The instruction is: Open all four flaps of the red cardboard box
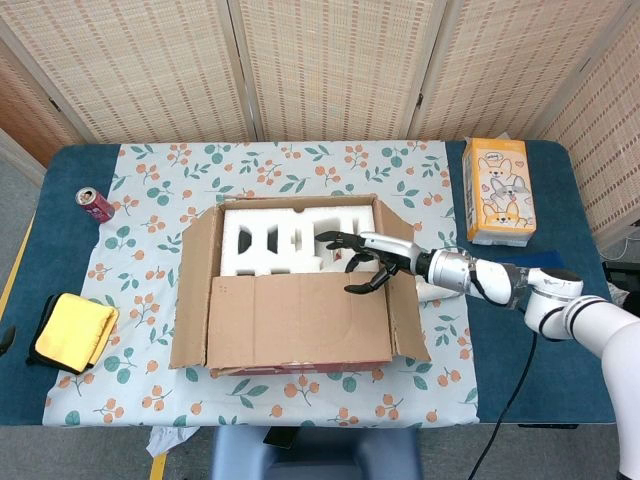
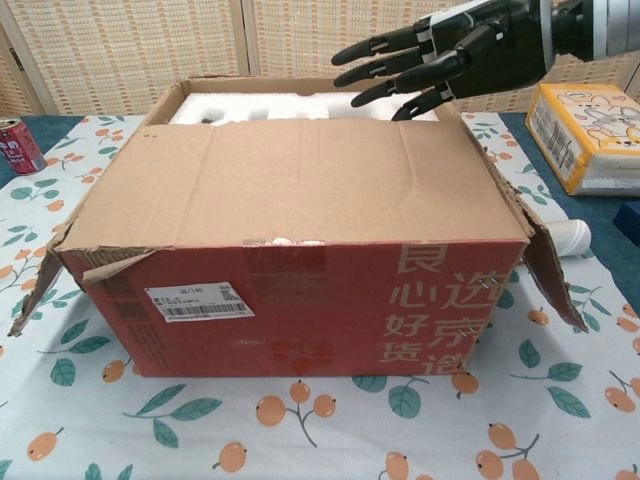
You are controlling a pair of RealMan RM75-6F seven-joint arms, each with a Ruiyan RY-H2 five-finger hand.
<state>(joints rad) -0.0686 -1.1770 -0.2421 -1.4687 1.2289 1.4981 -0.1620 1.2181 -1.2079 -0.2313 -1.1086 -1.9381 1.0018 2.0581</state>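
The red cardboard box (image 2: 300,310) stands mid-table with white foam (image 1: 285,240) showing in its far half. Its near flap (image 1: 300,320) lies over the top. The left flap (image 1: 193,290) and right flap (image 1: 408,305) hang outward; I cannot make out the far flap. My right hand (image 1: 360,262) hovers over the box's right side, just above the far edge of the near flap (image 2: 300,180), fingers spread and holding nothing. The chest view shows that hand (image 2: 450,60) above the box's rear right. My left hand's fingertip appears at the head view's left edge.
A red can (image 1: 96,203) stands at the far left and a yellow cloth (image 1: 72,330) lies at the near left. An orange carton (image 1: 499,190) sits at the far right. A white cup (image 2: 570,238) lies beside the box's right flap.
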